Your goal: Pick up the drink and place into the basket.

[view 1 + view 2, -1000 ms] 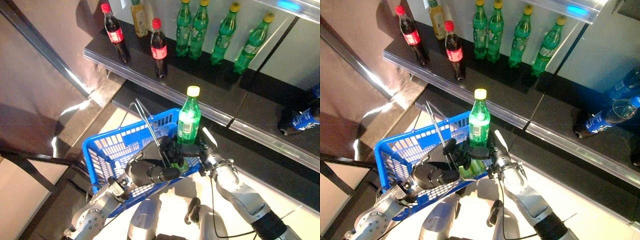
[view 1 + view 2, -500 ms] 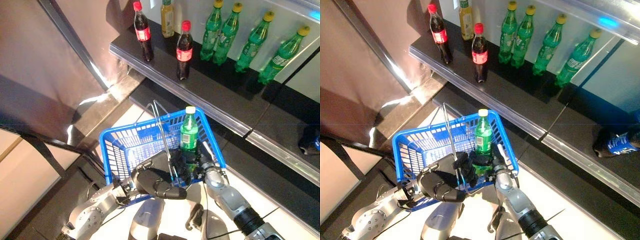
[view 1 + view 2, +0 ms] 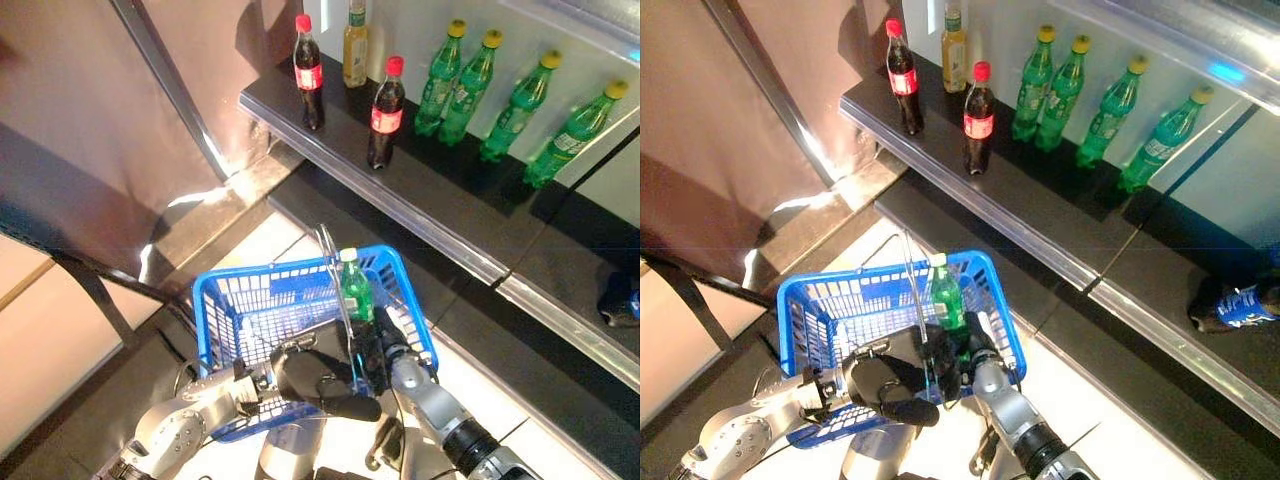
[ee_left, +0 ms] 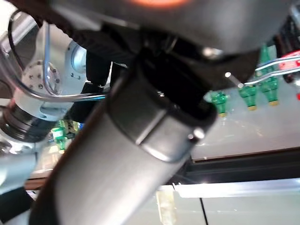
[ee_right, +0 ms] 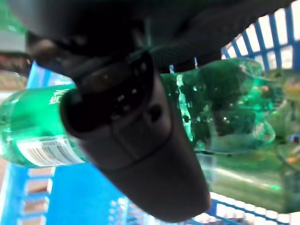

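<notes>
Right wrist view shows our dark right hand (image 5: pixel 136 140) wrapped tight round the green plastic drink bottle (image 5: pixel 220 112) — tilted inside the blue plastic basket (image 3: pixel 215 300); our left hand (image 3: pixel 320 380) grips the metal handle (image 3: pixel 335 275); next we let go, gently.

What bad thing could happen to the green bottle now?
1. The right hand is curled round the green plastic bottle with the yellow cap, tilted inside the blue plastic basket. If released before its base rests on the bottom, it may tip over.
2. The basket's metal wire handle stands right beside the bottle; lifting the hand out could snag it and jolt the basket, held by the left hand.
</notes>
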### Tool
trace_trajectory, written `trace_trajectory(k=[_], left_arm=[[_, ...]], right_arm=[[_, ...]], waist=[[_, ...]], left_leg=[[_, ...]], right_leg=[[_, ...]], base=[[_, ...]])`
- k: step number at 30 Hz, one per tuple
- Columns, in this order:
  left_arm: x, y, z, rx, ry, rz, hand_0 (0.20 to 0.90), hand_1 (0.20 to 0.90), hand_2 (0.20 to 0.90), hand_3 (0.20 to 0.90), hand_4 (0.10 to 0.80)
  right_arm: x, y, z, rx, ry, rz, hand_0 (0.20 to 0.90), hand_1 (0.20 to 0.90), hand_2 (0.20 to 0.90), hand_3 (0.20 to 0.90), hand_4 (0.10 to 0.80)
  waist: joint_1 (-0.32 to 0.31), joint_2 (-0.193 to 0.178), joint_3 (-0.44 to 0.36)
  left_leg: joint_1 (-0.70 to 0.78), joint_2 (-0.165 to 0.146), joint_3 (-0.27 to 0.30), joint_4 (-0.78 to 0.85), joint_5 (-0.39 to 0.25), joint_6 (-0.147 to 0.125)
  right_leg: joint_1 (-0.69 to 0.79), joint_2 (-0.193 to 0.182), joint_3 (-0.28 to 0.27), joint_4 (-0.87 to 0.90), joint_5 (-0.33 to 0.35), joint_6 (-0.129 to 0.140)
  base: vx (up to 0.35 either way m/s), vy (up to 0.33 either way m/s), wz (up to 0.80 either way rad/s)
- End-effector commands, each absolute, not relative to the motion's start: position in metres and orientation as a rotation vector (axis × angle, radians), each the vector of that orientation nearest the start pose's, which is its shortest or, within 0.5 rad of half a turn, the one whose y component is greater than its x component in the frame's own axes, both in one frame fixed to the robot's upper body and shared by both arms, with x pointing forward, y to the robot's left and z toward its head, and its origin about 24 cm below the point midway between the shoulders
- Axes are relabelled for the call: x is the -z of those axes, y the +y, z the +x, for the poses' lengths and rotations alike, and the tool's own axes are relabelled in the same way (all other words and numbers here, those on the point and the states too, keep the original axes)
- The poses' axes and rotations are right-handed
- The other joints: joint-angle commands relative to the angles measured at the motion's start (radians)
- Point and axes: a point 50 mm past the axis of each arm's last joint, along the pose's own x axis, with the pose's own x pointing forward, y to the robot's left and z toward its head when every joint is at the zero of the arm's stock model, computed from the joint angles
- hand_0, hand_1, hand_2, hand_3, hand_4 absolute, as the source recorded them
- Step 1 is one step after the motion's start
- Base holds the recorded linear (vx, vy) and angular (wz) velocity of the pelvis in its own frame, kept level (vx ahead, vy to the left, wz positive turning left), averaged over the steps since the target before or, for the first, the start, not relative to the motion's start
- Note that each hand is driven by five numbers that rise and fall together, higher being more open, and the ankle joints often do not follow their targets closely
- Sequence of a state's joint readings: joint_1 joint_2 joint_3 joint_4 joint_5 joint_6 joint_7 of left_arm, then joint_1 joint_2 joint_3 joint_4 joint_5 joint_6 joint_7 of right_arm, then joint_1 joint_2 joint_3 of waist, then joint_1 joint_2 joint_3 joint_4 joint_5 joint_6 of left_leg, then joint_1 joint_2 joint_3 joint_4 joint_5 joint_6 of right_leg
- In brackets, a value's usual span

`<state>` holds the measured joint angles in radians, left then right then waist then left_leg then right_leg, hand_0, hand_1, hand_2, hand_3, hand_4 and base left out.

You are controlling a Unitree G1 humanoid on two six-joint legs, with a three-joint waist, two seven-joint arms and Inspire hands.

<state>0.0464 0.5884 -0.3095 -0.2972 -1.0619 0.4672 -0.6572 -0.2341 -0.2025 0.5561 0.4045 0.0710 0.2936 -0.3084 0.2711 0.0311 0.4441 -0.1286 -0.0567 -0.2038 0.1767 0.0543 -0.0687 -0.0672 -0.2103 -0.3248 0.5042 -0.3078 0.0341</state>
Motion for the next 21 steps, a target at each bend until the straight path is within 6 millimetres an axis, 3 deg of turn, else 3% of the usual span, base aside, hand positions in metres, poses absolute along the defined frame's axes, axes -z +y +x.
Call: trace_trajectory(k=[1, 10, 15, 18, 21], left_arm=[[-0.181, 0.081, 0.158, 1.807, -0.385, -0.777, 0.3, 0.3, 0.3, 0.2, 0.1], [-0.179, 0.079, 0.161, 1.813, -0.381, -0.76, 0.3, 0.3, 0.3, 0.2, 0.1], [-0.179, 0.077, 0.161, 1.823, -0.37, -0.761, 0.3, 0.3, 0.3, 0.2, 0.1], [-0.18, 0.071, 0.159, 1.852, -0.341, -0.76, 0.3, 0.3, 0.3, 0.2, 0.1], [-0.181, 0.067, 0.159, 1.865, -0.331, -0.761, 0.3, 0.3, 0.3, 0.2, 0.1]], right_arm=[[0.043, -0.11, 0.263, -0.23, 0.466, -0.682, 0.3, 0.3, 0.3, 0.2, 0.1], [0.036, -0.116, 0.278, -0.355, 0.465, -1.092, 0.3, 0.3, 0.3, 0.2, 0.1], [0.04, -0.118, 0.279, -0.372, 0.498, -1.142, 0.3, 0.3, 0.3, 0.2, 0.1], [0.054, -0.128, 0.277, -0.38, 0.625, -1.2, 0.3, 0.3, 0.3, 0.2, 0.1], [0.057, -0.13, 0.28, -0.371, 0.662, -1.23, 0.3, 0.3, 0.3, 0.2, 0.1]], waist=[[0.002, 0.004, -0.15], [0.018, 0.0, -0.13], [0.027, -0.001, -0.124], [0.048, -0.001, -0.112], [0.055, -0.002, -0.112]], left_leg=[[-0.052, -0.055, 0.014, 0.152, -0.074, 0.05], [-0.076, -0.06, 0.009, 0.153, -0.066, 0.057], [-0.078, -0.061, 0.005, 0.152, -0.064, 0.058], [-0.083, -0.065, -0.004, 0.158, -0.065, 0.061], [-0.084, -0.067, -0.012, 0.155, -0.061, 0.063]], right_leg=[[0.071, 0.046, -0.017, -0.19, 0.185, -0.039], [0.053, 0.047, -0.022, -0.189, 0.192, -0.035], [0.054, 0.047, -0.026, -0.19, 0.193, -0.035], [0.053, 0.046, -0.032, -0.179, 0.191, -0.033], [0.054, 0.045, -0.038, -0.18, 0.195, -0.031]], base=[[0.0, 0.0, 0.0], [-0.003, -0.002, 0.0], [-0.002, -0.008, 0.04], [0.013, -0.029, 0.12], [0.016, -0.014, 0.11]])
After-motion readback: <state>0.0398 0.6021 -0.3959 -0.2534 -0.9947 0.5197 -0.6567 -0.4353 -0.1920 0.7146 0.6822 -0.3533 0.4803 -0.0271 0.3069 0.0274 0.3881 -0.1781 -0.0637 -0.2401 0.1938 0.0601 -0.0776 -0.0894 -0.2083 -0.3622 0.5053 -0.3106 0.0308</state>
